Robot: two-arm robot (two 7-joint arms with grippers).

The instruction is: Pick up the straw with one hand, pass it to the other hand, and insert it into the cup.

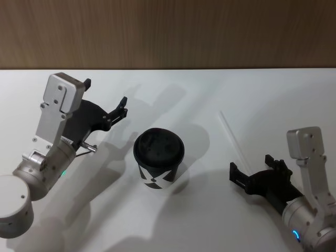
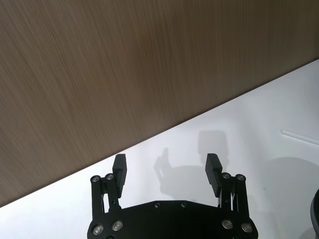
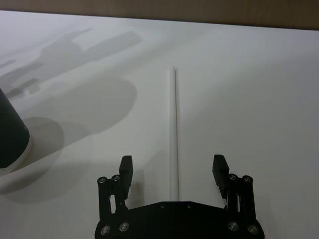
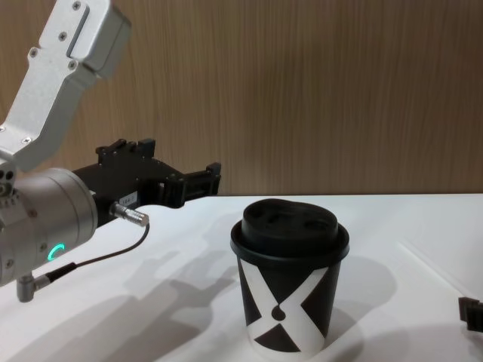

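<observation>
Cup [image 1: 158, 160] stood upright on the smooth white table [image 1: 273, 94]. It was black paper with a bold white X and a domed black plastic lid [image 4: 290, 226].

Straw [image 1: 231, 137], a thin, straight white tube, lay flat on the table to the right of the cup, well apart from it.

Right gripper [image 3: 172, 164] sat right of the cup at the straw's near end. Its black fingers were spread wide and the tube ran between them, not clamped. Couldn't tell if the pads touched the table.

Left gripper [image 1: 106, 94] hung above the table, left of the cup. Its jaws were apart with nothing in them, pointing toward the wood-grain wall [image 1: 168, 31] behind the cup.
</observation>
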